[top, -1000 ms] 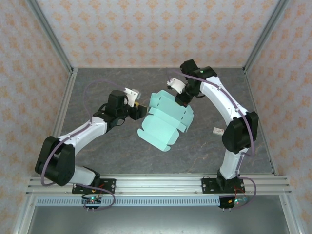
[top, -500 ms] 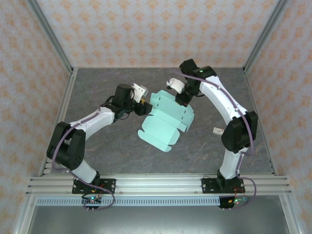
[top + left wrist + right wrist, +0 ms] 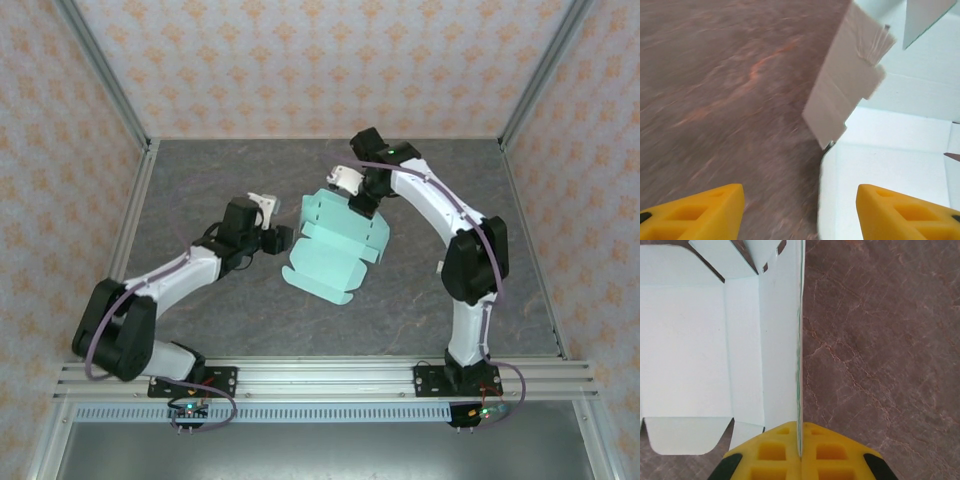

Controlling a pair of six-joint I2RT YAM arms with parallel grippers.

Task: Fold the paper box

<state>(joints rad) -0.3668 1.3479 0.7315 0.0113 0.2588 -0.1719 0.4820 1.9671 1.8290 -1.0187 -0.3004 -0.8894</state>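
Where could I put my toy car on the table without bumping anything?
The table is bare in its far left corner, behind the left gripper, and along the near strip between the paper box and the rail. It's crowded in the middle, where the right gripper pinches the paper box's edge.

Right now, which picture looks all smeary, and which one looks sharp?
Left wrist view: smeary, the table and the paper box flap are streaked with blur. Right wrist view: sharp, the card edge and the table's veins are crisp. Top external view: clear, evenly lit, only soft shadows.
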